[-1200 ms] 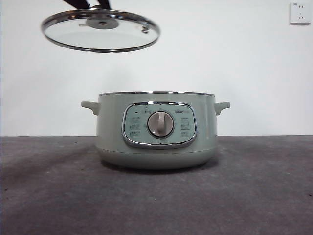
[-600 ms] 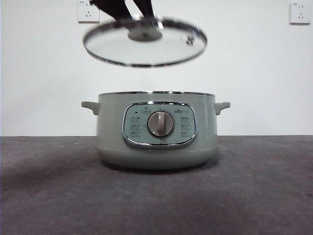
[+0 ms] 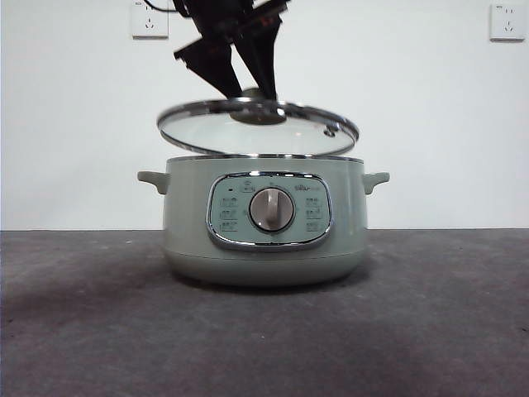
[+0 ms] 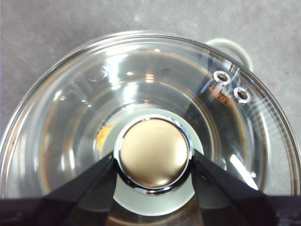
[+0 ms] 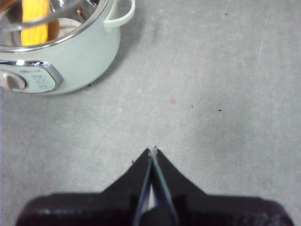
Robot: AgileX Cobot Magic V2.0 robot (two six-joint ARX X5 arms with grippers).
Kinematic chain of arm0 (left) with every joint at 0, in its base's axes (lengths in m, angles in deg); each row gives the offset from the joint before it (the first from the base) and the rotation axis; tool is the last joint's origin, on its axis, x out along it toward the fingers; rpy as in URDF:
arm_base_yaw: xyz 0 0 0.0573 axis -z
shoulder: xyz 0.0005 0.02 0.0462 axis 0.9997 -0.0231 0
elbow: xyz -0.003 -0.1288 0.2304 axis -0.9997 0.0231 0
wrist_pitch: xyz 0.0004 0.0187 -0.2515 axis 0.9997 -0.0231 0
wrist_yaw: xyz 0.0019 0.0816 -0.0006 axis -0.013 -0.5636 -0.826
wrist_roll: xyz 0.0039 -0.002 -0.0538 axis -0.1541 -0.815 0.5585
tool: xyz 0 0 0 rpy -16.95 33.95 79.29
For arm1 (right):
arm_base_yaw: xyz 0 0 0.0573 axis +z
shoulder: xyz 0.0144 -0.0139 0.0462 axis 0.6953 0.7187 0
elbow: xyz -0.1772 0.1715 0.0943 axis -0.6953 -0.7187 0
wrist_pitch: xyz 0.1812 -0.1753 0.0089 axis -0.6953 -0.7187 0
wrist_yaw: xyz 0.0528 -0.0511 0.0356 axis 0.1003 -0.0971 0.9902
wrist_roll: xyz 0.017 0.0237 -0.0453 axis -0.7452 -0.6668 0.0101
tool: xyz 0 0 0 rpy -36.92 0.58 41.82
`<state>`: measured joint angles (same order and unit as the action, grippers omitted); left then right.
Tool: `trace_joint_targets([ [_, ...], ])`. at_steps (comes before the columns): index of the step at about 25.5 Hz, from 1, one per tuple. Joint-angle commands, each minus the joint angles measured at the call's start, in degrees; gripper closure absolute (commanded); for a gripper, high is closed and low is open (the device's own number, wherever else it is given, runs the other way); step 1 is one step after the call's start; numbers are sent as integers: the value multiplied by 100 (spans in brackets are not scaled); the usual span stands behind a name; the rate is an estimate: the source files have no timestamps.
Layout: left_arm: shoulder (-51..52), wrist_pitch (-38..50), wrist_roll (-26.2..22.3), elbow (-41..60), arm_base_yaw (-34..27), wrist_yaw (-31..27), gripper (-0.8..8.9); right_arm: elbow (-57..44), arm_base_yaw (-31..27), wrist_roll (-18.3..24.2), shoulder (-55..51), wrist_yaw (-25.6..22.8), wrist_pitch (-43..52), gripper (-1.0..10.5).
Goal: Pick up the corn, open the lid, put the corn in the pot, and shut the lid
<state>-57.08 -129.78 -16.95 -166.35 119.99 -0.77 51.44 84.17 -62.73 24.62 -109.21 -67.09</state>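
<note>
The pale green pot (image 3: 264, 248) stands mid-table with its dial facing the front camera. Just above its rim hovers the glass lid (image 3: 248, 136), slightly tilted. My left gripper (image 3: 252, 95) comes down from above and is shut on the lid's knob (image 4: 153, 153). In the left wrist view the lid (image 4: 141, 80) fills the picture. In the right wrist view the yellow corn (image 5: 35, 21) lies inside the pot (image 5: 80, 56). My right gripper (image 5: 153, 153) is shut with nothing in it, over bare table well away from the pot.
A grey table top (image 3: 413, 331) runs to a white wall. Two wall sockets (image 3: 149, 18) (image 3: 506, 21) sit high on that wall. One pot handle (image 4: 230, 47) shows past the lid's rim.
The lid has travelled right and down with my left gripper, from high at the upper left to just over the pot's rim. The pot has not moved.
</note>
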Motion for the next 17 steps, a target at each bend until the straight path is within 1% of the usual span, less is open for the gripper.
trace_joint_targets([
  [1,-118,258,66,-28,44,46,822,-66,4,-66,-7,0,46,963],
  [8,-144,326,66,-28,63,46,822,-66,4,-68,-7,2,52,963],
  [13,-243,164,50,-28,66,44,822,-66,4,-68,-7,2,44,963],
  [17,-424,142,-81,-28,70,44,823,-66,4,-66,-7,2,37,963],
])
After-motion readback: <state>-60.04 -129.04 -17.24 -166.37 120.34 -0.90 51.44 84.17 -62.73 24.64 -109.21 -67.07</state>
